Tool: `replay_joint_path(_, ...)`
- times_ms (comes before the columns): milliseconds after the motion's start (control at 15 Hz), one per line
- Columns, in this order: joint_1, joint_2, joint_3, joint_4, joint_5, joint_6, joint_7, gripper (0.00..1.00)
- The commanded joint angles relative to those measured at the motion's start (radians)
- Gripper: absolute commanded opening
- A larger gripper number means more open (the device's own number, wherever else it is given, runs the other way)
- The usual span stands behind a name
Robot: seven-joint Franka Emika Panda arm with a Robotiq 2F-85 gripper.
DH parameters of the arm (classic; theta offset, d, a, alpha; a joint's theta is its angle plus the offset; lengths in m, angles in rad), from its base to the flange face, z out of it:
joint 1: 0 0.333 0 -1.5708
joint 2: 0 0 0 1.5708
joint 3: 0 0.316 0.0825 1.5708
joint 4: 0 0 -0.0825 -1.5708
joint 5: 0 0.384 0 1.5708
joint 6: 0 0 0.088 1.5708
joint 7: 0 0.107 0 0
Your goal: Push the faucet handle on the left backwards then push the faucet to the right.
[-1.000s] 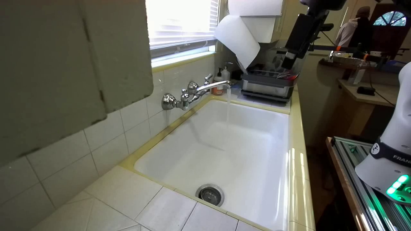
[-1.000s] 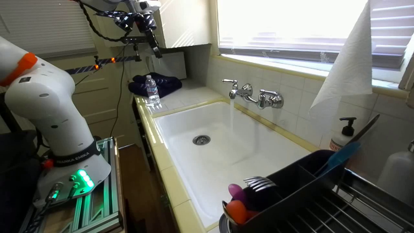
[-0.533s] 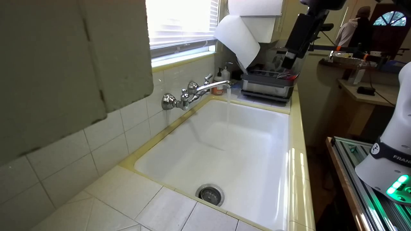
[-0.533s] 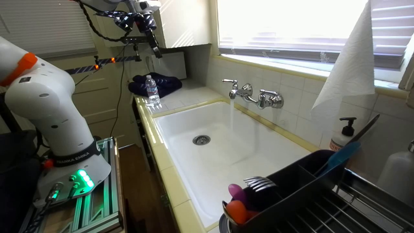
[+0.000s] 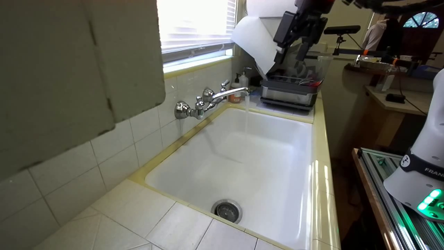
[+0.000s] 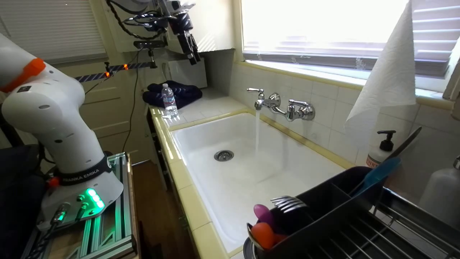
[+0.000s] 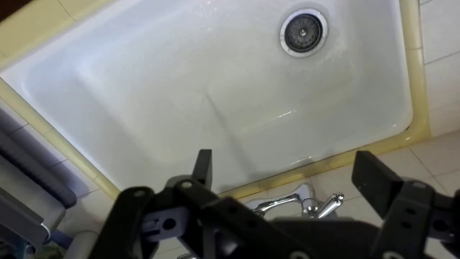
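Note:
A chrome wall faucet has a long spout (image 5: pixel 230 92), which also shows in an exterior view (image 6: pixel 258 104). Water runs from it into the white sink (image 5: pixel 309 180). The handle on the drain side, left when facing the wall, shows in both exterior views (image 5: pixel 199 102) (image 6: pixel 254 90) and in the wrist view (image 7: pixel 330 205). The second handle (image 6: pixel 298 103) lies along the wall, farther from the drain. My black gripper (image 5: pixel 290 56) is open and empty, high up and apart from the faucet. In the wrist view its fingers (image 7: pixel 287 169) stand wide apart and hide part of the faucet.
A dish rack with utensils (image 6: pixel 316 216) stands at one sink end, by soap bottles (image 5: pixel 236 90). A paper towel (image 5: pixel 258 43) hangs above. A water bottle (image 6: pixel 169 99) and dark cloth (image 6: pixel 185 92) are at the opposite end. A cabinet (image 5: pixel 79 69) juts over the counter.
My gripper has moved toward the window wall, left in an exterior view and right in an exterior view. It has turned, so both fingers now show. The faucet, handles and water look the same.

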Motion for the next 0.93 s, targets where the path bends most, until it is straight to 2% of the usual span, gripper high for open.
replay_joint_path(0, -0.015, 0.138, -0.005, 0.06, -0.057, 0.087, 0.071, 1.0)
replay_joint_path(333, -0.007, 0.318, -0.019, 0.156, -0.129, 0.154, 0.144, 1.0)
replay_joint_path(400, 0.023, 0.246, -0.048, 0.103, -0.106, 0.14, 0.1, 1.0)
replay_joint_path(600, 0.029, 0.313, -0.058, 0.147, -0.119, 0.145, 0.118, 1.0)
replay_joint_path(867, 0.03, 0.319, -0.059, 0.156, -0.119, 0.145, 0.119, 1.0)
